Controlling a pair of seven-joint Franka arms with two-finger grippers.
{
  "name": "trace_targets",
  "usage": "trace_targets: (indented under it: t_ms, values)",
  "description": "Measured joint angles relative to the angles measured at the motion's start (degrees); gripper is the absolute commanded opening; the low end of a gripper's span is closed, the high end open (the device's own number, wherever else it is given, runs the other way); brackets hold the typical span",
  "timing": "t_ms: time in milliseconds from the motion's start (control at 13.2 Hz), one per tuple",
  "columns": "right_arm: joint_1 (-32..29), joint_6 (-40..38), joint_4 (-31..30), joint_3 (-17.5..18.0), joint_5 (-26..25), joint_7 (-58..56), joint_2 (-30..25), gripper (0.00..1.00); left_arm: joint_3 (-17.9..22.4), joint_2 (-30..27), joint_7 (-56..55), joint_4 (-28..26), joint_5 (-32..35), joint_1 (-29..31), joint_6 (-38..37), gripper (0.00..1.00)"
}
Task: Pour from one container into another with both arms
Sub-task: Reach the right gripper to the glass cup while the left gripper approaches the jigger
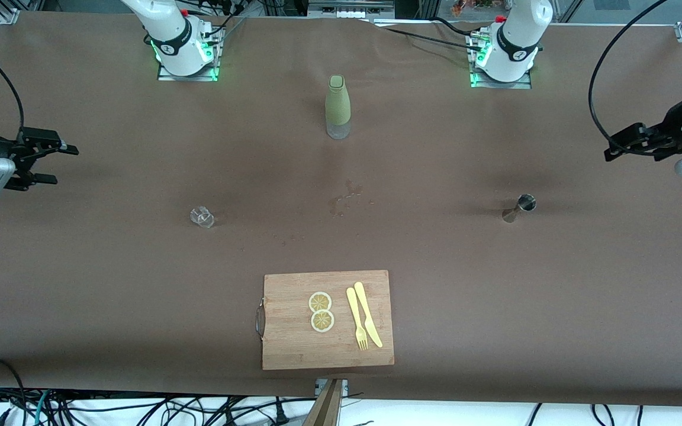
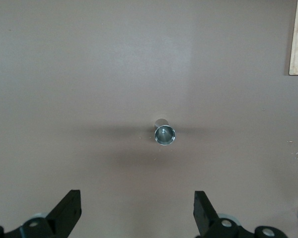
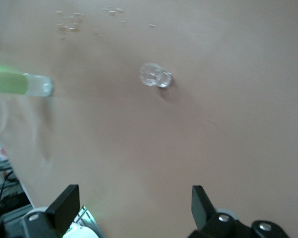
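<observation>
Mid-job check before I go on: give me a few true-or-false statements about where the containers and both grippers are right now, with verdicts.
1. The left gripper is open and holds nothing. True.
2. The metal jigger lies on the cutting board. False: it stands on the brown table cover toward the left arm's end, apart from the cutting board.
3. The right gripper grips the small clear glass. False: it is open and empty; the small clear glass stands alone on the table.
4. The green bottle stands upright, farther from the front camera than the board. True.
5. Two lemon slices lie on the board beside a yellow fork and knife. True.
</observation>
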Motion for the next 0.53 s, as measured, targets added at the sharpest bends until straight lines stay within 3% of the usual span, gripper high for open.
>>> trace_targets:
  t_ms: [227,529]
  values:
    - [-0.76,-5.09,-0.12,0.00,8.08,-12.41,5.30,1.00,0.01,0.00,0.00,-0.45,1.82,0.01,0.12,1.00]
    - [-3.03,-7.12,-0.26,-0.01,14.38,-33.52,14.78,1.00,-0.07,0.03,0.00,-0.30,1.83,0.01,0.18,1.00]
